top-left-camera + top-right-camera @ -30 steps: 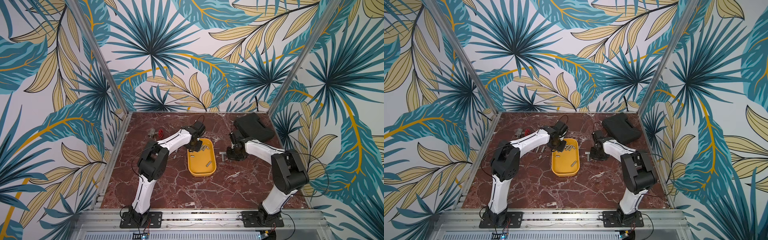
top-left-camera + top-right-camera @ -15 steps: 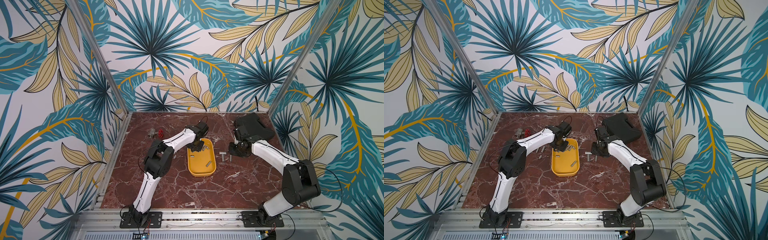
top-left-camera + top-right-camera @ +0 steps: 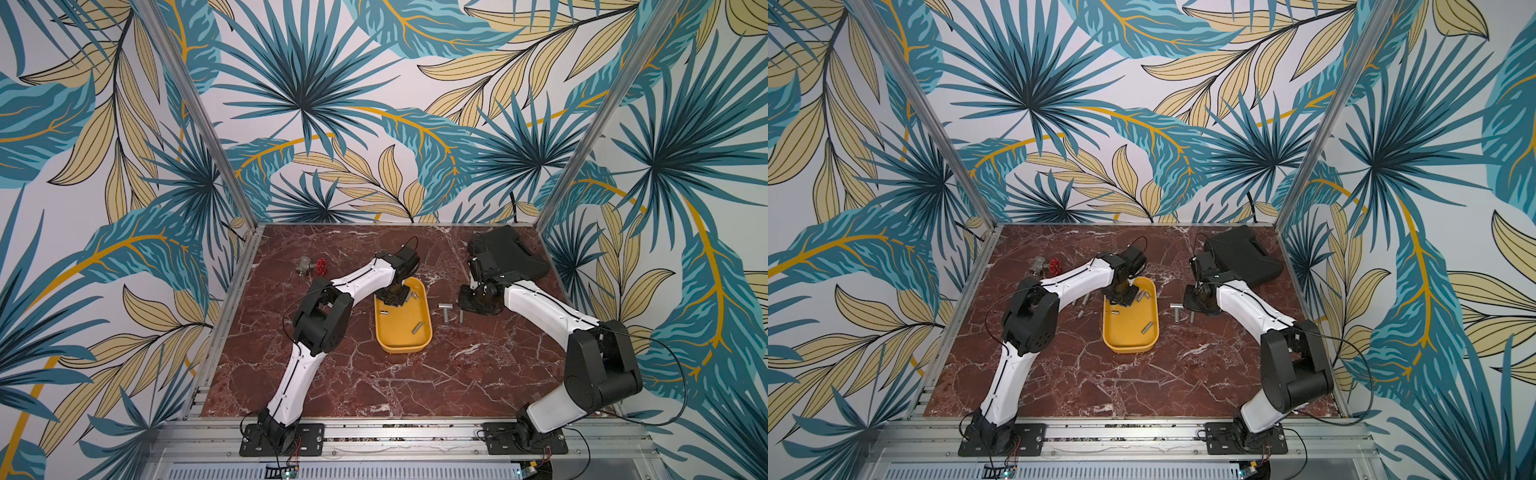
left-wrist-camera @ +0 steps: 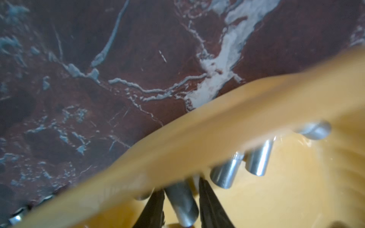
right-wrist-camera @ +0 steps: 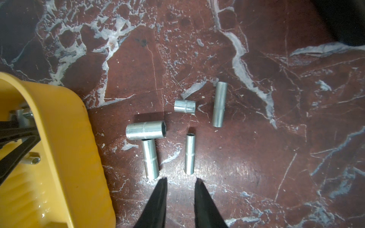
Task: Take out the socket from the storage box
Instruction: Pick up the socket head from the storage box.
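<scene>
Smooth steel socket (image 4: 181, 205), a short cylinder lying inside the glossy yellow plastic storage box (image 4: 197, 138) beside its low rim, between the closing tapered black fingers (image 4: 209, 207) of the left gripper (image 4: 181, 187). Likely to slip or roll free on lifting: round polished metal, narrow contact, rim and two neighbouring sockets (image 4: 256, 159) close by. Right gripper (image 5: 181, 179) slightly parted, empty, above loose sockets (image 5: 146, 130) on veined red marble table (image 5: 276, 158).

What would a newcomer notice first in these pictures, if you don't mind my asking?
The yellow storage box sits at the middle of the red marble table, against leafy wallpaper. Inside it, the left claw is closing around a steel socket; more sockets lie on the marble beside the box.
</scene>
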Robot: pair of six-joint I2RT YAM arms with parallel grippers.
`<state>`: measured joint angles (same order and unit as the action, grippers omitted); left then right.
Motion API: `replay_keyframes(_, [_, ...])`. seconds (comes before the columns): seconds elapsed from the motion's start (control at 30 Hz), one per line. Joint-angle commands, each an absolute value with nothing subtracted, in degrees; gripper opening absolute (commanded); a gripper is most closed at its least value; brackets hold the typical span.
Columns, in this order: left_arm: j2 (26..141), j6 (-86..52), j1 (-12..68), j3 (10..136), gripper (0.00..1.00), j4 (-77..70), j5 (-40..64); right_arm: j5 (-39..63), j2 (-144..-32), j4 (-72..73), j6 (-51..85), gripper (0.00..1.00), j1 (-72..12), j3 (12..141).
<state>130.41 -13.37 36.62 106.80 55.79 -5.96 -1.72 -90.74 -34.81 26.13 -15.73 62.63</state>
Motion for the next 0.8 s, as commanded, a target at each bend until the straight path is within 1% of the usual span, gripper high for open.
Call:
replay_keyframes(0.0, [131.60, -13.36, 36.78, 109.08, 0.25, 55.77, -5.02, -2.37, -89.12, -36.21, 26.16, 0.27, -15.55, 61.44])
replay_keyframes(0.1, [131.47, -13.60, 36.82, 108.90, 0.21, 55.31, -4.87, -2.63, -88.77, -36.36, 26.10, 0.27, -15.46, 61.26])
replay_keyframes(0.33, [127.62, -14.23, 36.83, 107.09, 0.17, 53.81, -5.62, -2.92, -87.94, -36.80, 26.07, 0.27, -15.44, 60.91])
replay_keyframes(0.6, [116.01, -15.62, 36.28, 102.21, 0.16, 51.15, -6.92, -2.72, -87.36, -37.26, 25.48, 0.27, -15.47, 61.34])
replay_keyframes(0.77, [106.66, -16.54, 32.96, 92.79, 0.16, 47.52, -6.97, -1.95, -88.01, -37.08, 24.89, 0.27, -15.39, 61.85])
